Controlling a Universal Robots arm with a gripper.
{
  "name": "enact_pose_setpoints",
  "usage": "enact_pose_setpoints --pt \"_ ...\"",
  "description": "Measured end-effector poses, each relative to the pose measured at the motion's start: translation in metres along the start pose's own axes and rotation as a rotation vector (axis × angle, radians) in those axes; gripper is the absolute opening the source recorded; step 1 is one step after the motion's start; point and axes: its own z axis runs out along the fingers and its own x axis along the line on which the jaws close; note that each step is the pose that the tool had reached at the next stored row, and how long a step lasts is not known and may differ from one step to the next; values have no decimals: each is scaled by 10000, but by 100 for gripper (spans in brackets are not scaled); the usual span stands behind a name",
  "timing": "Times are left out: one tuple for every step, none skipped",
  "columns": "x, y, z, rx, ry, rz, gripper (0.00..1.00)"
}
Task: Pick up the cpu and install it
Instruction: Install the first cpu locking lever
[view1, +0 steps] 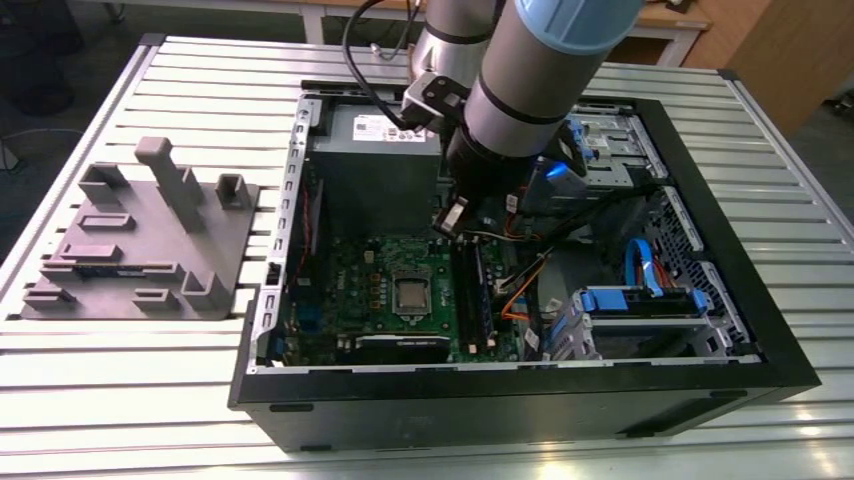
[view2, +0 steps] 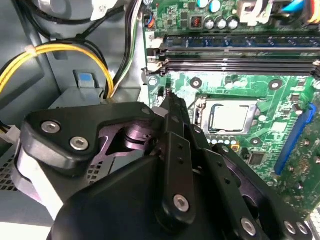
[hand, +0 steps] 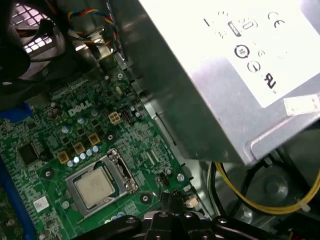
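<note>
The cpu (view1: 411, 293) is a small silvery square lying flat in its socket in the middle of the green motherboard (view1: 350, 280). Both wrist views show it seated inside the metal socket frame: cpu (view2: 229, 118), cpu (hand: 95, 186). My gripper (view1: 451, 220) hangs inside the open computer case, above the motherboard's far edge and a little to the exterior view's right of the socket. Its fingers (view2: 170, 107) taper together to one tip, shut, with nothing seen between them. The same tip, gripper (hand: 173, 196), sits just off one corner of the socket.
The grey power supply box (hand: 225, 75) stands close beside the gripper, with yellow cables (view2: 60, 50) next to it. Memory sticks (view2: 235, 50) run along one side of the socket. Blue drive brackets (view1: 641, 298) fill the case's right. A grey fixture block (view1: 134, 240) rests on the slatted table.
</note>
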Motion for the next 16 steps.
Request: enact_pose_setpoints --pt "-4 11 6 -5 -8 -1 10" --pt "-3 18 12 -13 -22 -4 10" --pt "2 24 15 -16 -27 -11 10" --pt "4 27 15 -19 -17 -59 10" --pt "7 28 15 -23 -1 -149 10" --pt "9 29 15 -27 15 -247 10" --pt "12 30 16 -32 28 -337 10" --pt "18 29 16 -32 38 -402 10" --pt "28 27 15 -33 44 -443 10" --pt "42 23 14 -33 48 -467 10" --pt "55 18 12 -33 52 -486 10" --pt "68 14 10 -33 56 -509 10" --pt "82 11 10 -32 58 -532 10" --pt "95 8 9 -31 61 -558 10" --pt "106 7 8 -29 63 -587 10" --pt "117 9 7 -24 68 -625 10"
